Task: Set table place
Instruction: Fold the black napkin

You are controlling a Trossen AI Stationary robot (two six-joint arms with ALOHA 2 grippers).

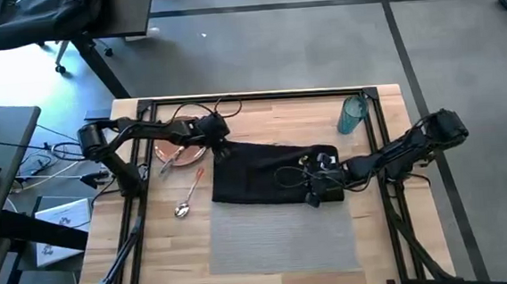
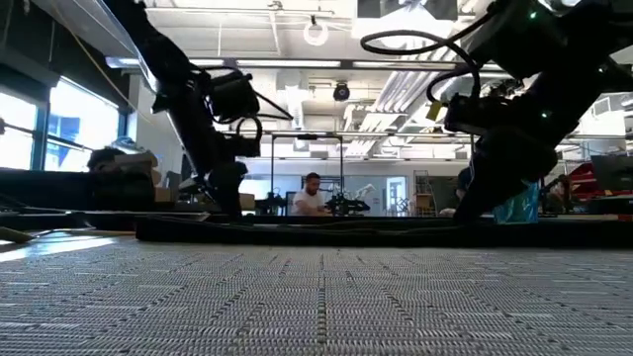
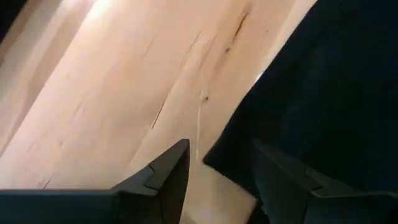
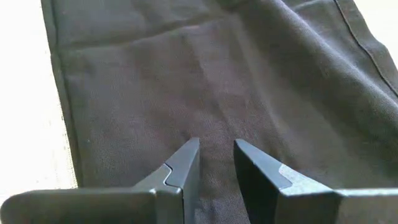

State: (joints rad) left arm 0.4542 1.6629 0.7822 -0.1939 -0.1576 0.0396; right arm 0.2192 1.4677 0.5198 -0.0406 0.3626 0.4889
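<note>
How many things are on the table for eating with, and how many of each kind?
Placemat: 1
Napkin: 1
Plate: 1
Tumbler: 1
Spoon: 1
Other cutlery: 1, lying across the plate; I cannot tell fork from knife.
Total: 6

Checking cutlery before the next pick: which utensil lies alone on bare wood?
The silver spoon, below the plate; the other piece lies across the plate.

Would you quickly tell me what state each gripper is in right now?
Left gripper: open, at the black napkin's corner.
Right gripper: open, narrow gap, over the napkin, holding nothing.
</note>
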